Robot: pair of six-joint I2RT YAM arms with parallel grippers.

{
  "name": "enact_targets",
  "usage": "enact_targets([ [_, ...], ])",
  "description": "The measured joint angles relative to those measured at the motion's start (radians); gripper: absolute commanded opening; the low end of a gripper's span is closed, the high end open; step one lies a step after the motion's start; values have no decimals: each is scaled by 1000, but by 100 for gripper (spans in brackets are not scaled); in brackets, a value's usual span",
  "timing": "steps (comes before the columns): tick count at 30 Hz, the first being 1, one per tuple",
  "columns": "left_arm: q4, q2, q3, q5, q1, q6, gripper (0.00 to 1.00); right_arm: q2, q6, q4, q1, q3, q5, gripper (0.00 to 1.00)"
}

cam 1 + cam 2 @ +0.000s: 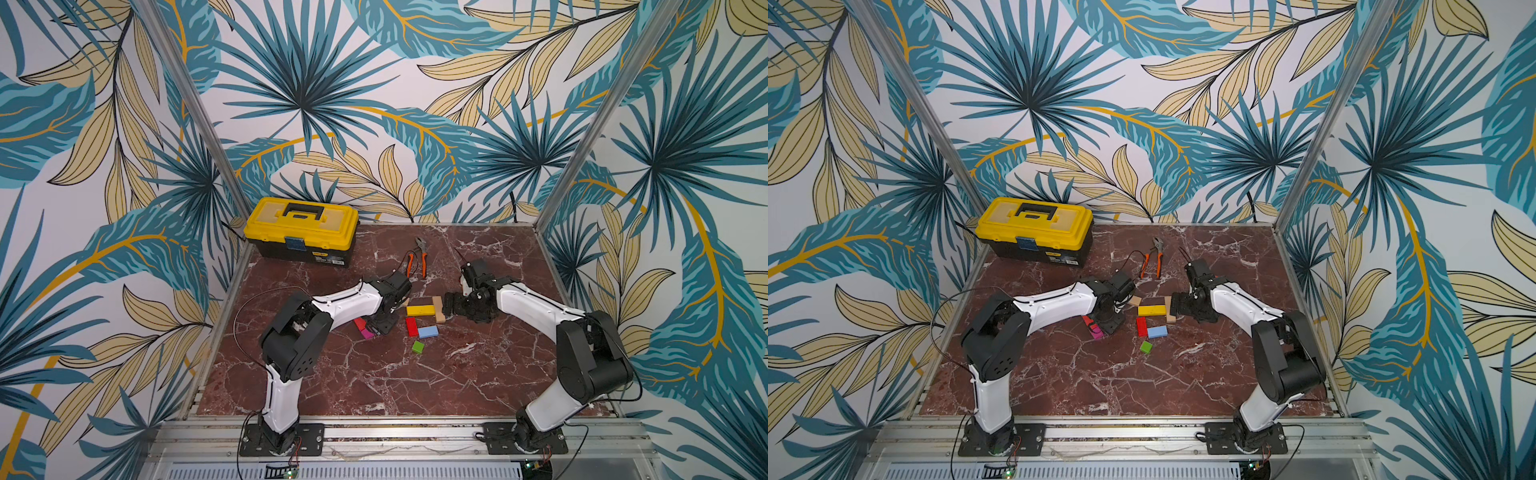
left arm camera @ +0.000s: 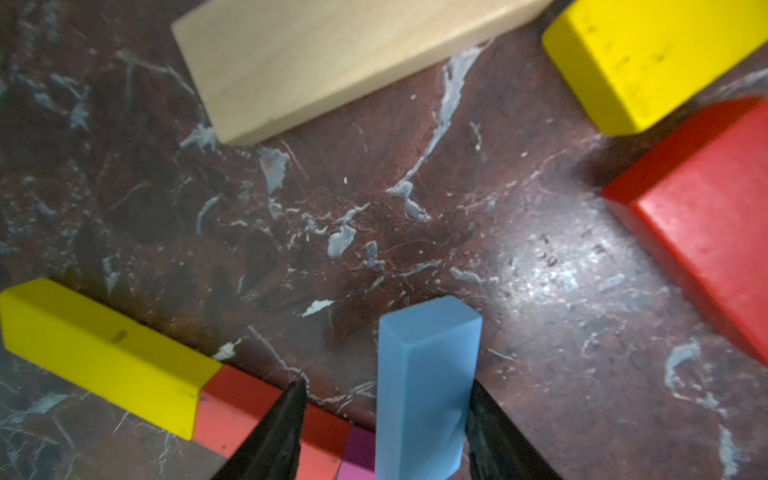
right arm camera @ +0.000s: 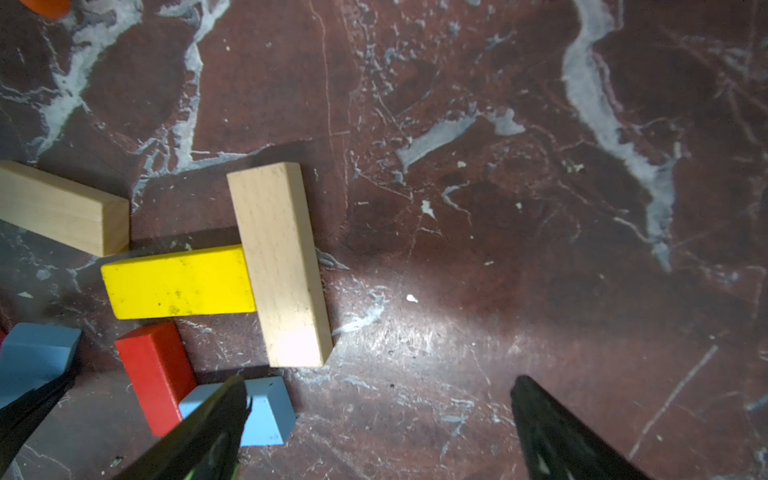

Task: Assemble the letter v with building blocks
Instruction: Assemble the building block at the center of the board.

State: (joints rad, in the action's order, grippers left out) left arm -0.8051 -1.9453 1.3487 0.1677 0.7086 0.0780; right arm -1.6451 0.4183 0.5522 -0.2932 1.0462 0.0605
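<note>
Blocks (image 1: 419, 310): smooth painted wood, square-edged, on a red-brown marble table (image 1: 374, 374) veined white. My left gripper (image 2: 386, 384) straddles the light-blue block (image 2: 424, 386). Its jaws are parted, with one finger (image 2: 286, 428) clear of the block and the other close against its side, so no grip. The block's near end sits beside the magenta cube (image 2: 357, 453). From the cube a red block (image 2: 232, 411) and yellow bar (image 2: 104, 357) run end to end: letter v (image 1: 368, 333) part-built under my left wrist. Plain-wood bar (image 2: 332, 66) lies apart, grain visible. My right gripper (image 3: 384, 415) hangs over marble with jaws spread wide, near a second plain-wood bar (image 3: 280, 266), holding nothing.
</note>
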Motion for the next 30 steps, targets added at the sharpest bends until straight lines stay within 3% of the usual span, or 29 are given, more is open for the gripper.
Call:
enact_targets([
  [30,0,30,0,31,-19,1,68,0,0,0,0,0,0,100],
])
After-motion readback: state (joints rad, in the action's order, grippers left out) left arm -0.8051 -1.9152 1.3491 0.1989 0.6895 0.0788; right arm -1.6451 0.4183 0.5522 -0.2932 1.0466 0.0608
